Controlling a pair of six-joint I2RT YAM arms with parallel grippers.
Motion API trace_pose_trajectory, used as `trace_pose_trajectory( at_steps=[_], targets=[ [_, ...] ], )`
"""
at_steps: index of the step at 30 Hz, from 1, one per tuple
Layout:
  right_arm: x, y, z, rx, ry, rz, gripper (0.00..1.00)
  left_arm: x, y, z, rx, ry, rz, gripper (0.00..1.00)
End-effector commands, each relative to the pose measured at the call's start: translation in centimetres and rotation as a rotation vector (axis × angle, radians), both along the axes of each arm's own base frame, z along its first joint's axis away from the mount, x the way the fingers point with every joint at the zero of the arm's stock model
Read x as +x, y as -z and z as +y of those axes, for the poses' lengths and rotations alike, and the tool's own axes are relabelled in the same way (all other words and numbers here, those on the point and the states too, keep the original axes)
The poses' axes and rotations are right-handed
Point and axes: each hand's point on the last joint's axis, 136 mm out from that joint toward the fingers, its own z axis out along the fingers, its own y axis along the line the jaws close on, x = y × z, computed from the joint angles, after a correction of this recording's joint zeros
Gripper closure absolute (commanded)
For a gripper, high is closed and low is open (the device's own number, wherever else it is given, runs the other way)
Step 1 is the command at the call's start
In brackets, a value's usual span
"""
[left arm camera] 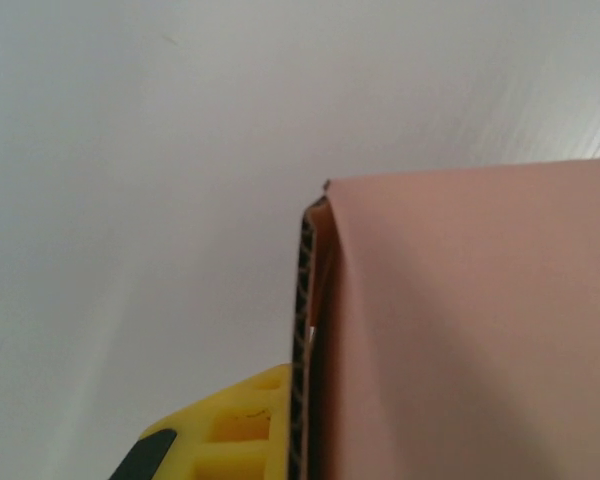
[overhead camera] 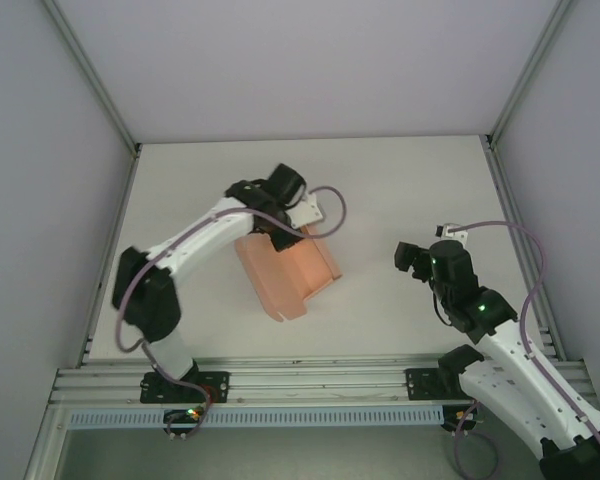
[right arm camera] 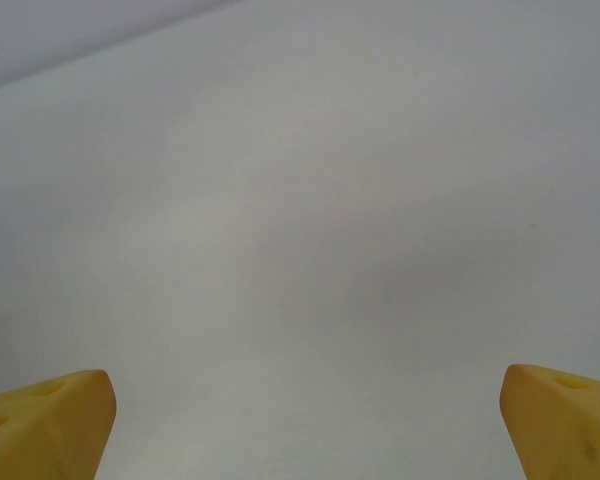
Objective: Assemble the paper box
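Note:
The salmon-pink paper box (overhead camera: 290, 275) is held up partly folded over the middle of the white table (overhead camera: 400, 180), its side walls raised. My left gripper (overhead camera: 280, 228) reaches down onto the box's far edge. In the left wrist view the paper box (left arm camera: 470, 330) covers the right half. One yellow finger (left arm camera: 230, 430) presses against its upright double wall, and the other finger is hidden behind the cardboard. The left gripper (left arm camera: 310, 400) is shut on that wall. My right gripper (overhead camera: 408, 258) hovers to the right of the box, apart from it. The right gripper (right arm camera: 305, 420) is open, and bare table shows between its fingers (right arm camera: 50, 420).
Grey enclosure walls and metal posts (overhead camera: 510, 90) ring the table on three sides. An aluminium rail (overhead camera: 310, 380) runs along the near edge and carries both arm bases. Bare table surface lies behind and to the right of the box.

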Motion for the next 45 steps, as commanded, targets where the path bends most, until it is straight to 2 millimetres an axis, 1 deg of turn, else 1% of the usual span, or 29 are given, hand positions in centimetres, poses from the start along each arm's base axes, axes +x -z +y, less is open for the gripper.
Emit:
trace_pose_trajectory(
  at_steps=[1,2,7,8,10,12,14,16,17,18,19,22,24,25,29,32,34,35,36,37,38,39,40,41,42,43,44,45],
  targets=[
    [-0.8,1.9,-0.7,-0.020,0.029,0.087,0.00,-1.8,3.8,3.4,0.331,0.144,0.103,1.00],
    [-1.0,2.4,-1.0,-0.035,0.032,0.114,0.00,-1.5,4.3,3.2,0.354,0.151,0.119,1.00],
    [-0.9,3.3,-0.9,-0.051,0.015,0.145,0.00,0.1,6.3,2.2,0.446,0.162,0.128,1.00],
    [-0.4,3.0,-0.7,-0.037,0.008,0.123,0.00,0.3,6.9,2.0,0.467,0.170,0.122,1.00],
    [-0.3,3.3,-0.4,-0.026,-0.009,0.124,0.00,1.0,8.3,1.8,0.524,0.181,0.108,1.00],
    [-0.1,3.5,-0.3,-0.016,-0.008,0.126,0.00,1.2,9.7,1.8,0.584,0.204,0.117,1.00],
    [0.0,3.7,-0.1,-0.005,-0.016,0.129,0.00,1.8,10.2,1.5,0.611,0.211,0.106,0.92],
    [0.0,3.8,0.1,0.006,-0.029,0.128,0.00,2.2,10.1,1.0,0.600,0.208,0.107,0.73],
    [0.1,3.8,0.2,0.009,-0.037,0.126,0.00,2.2,9.7,0.6,0.584,0.212,0.105,0.66],
    [0.1,3.8,0.4,0.014,-0.045,0.125,0.01,2.1,9.2,0.2,0.562,0.221,0.108,0.57],
    [0.2,3.8,0.6,0.019,-0.056,0.120,0.00,2.0,8.7,-0.2,0.541,0.230,0.104,0.51],
    [0.3,3.6,1.1,0.025,-0.094,0.103,0.00,1.4,7.0,-0.9,0.496,0.271,0.093,0.38],
    [0.6,3.4,1.7,0.025,-0.134,0.077,0.00,0.9,5.9,-1.4,0.462,0.292,0.086,0.14],
    [0.7,3.3,2.0,0.025,-0.156,0.065,0.00,0.7,5.3,-1.6,0.442,0.300,0.083,0.00],
    [0.9,2.5,2.9,0.016,-0.227,0.030,0.00,0.3,2.9,-2.3,0.360,0.312,0.045,0.00],
    [1.3,1.4,4.5,0.028,-0.321,0.008,0.00,0.7,0.2,-3.4,0.244,0.289,-0.018,0.00],
    [1.9,0.8,6.2,0.035,-0.408,-0.003,0.01,1.7,-2.7,-4.5,0.105,0.232,-0.097,0.00],
    [2.3,0.7,7.2,0.035,-0.460,-0.006,0.00,2.4,-4.4,-4.8,0.032,0.187,-0.145,0.00],
    [2.8,0.6,8.1,0.037,-0.497,-0.003,0.00,3.6,-6.6,-4.9,-0.054,0.115,-0.207,0.00],
    [3.3,0.5,9.3,0.039,-0.543,0.004,0.00,4.3,-8.5,-4.6,-0.127,0.048,-0.249,0.00],
    [3.8,0.5,10.6,0.036,-0.603,0.011,0.00,5.3,-10.6,-3.9,-0.199,-0.043,-0.298,0.00],
    [4.3,0.6,12.1,0.029,-0.663,0.025,0.00,6.5,-12.7,-2.5,-0.278,-0.166,-0.343,0.00],
    [4.8,0.7,13.5,0.015,-0.720,0.037,0.01,7.3,-14.0,-0.9,-0.339,-0.267,-0.358,0.00],
    [5.3,1.0,14.9,-0.004,-0.778,0.049,0.00,8.0,-14.8,0.9,-0.393,-0.371,-0.358,0.00],
    [6.0,1.5,16.3,-0.028,-0.829,0.073,0.00,8.5,-15.1,3.1,-0.449,-0.470,-0.338,0.00],
    [6.5,2.1,17.6,-0.050,-0.878,0.097,0.00,8.9,-15.0,5.1,-0.489,-0.565,-0.319,0.00],
    [6.9,2.8,19.1,-0.068,-0.948,0.124,0.00,9.2,-14.5,7.3,-0.526,-0.661,-0.299,0.00],
    [7.4,3.6,20.4,-0.090,-1.015,0.152,0.00,9.2,-13.4,9.5,-0.557,-0.756,-0.264,0.00]
  ],
)
